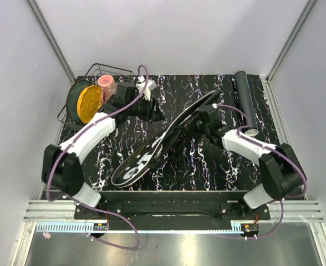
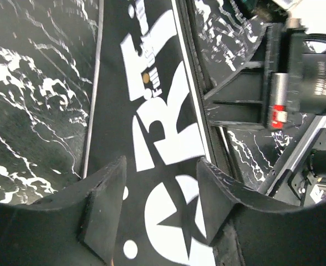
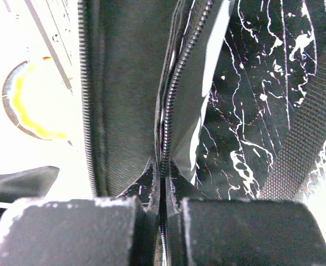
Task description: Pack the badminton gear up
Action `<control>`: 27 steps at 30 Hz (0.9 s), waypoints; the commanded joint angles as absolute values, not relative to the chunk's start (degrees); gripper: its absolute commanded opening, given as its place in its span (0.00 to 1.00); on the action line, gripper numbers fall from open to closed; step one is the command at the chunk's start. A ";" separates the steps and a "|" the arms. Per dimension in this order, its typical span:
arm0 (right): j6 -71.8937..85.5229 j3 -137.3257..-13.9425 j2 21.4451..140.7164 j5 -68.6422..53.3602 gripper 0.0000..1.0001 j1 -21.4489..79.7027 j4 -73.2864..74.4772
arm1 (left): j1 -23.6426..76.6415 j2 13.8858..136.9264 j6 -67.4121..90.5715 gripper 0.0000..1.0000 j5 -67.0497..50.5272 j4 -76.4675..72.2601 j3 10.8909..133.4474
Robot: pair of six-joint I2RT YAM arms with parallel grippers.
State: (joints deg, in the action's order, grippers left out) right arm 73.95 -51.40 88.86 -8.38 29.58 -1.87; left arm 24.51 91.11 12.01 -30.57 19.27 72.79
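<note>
Right fingers (image 3: 74, 233) clamped on bag (image 1: 143, 158) edge, left fingers (image 2: 99, 205) apart

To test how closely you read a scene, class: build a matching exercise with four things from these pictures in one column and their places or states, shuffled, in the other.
1 black tube
2 pink cup
3 racket bag
4 left gripper

A far left, near the yellow plate
B open, above the racket bag
C far right of the table
D pinched by the right gripper

Pairs: 1-C, 2-A, 3-D, 4-B
</note>
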 commanded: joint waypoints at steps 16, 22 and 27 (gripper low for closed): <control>84.72 -57.83 83.85 -1.76 0.00 31.03 7.56 | 41.92 77.08 -13.71 0.70 -15.56 20.92 67.15; 86.49 -59.67 81.57 -1.15 0.00 31.11 10.28 | 47.28 78.75 -14.59 0.56 -4.33 19.96 67.23; 86.31 -60.64 80.95 -0.35 0.00 31.11 13.17 | 48.34 75.77 -12.31 0.15 -8.92 16.87 66.88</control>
State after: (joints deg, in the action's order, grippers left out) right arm 84.12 -56.16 84.49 -1.91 30.44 13.50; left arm 48.01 78.74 -13.23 -8.27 21.82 66.94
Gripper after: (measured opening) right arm 0.022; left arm 0.218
